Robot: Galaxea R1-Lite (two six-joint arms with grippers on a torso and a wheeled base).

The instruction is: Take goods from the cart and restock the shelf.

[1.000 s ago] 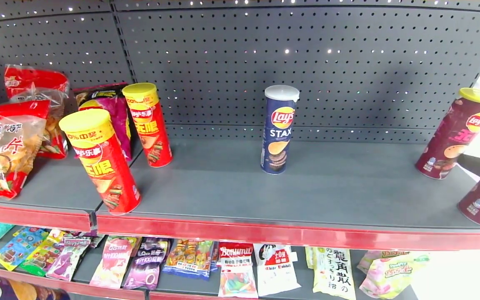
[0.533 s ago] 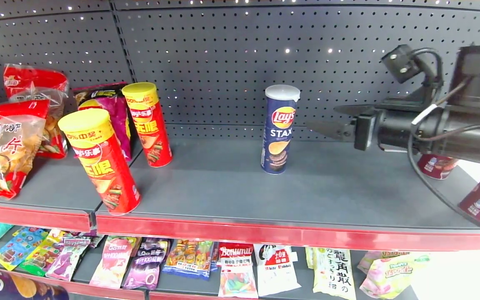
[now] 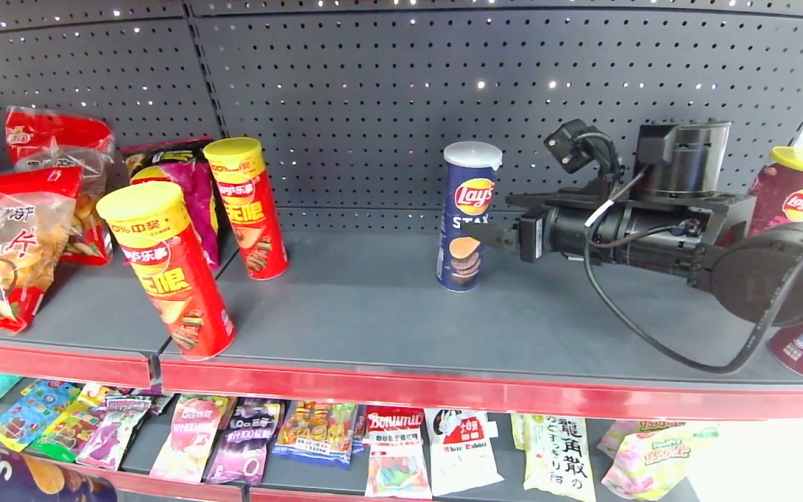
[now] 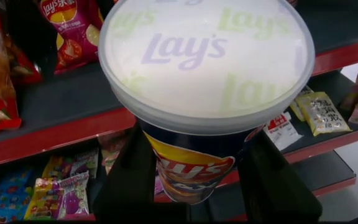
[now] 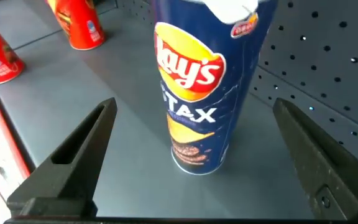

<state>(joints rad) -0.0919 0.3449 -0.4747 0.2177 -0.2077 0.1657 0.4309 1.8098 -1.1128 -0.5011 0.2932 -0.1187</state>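
The grey shelf ends at a pegboard wall behind and a red lip in front. Its widest bare stretch lies between the maroon cans at the right and the standing blue can in the middle. The right gripper reaches in from the right, low over the shelf. Its fingers are spread wide on either side of this can, with a gap on each side, while a maroon can stands behind the arm. The left gripper has its fingers closed against a second blue can, held in front of the shelves.
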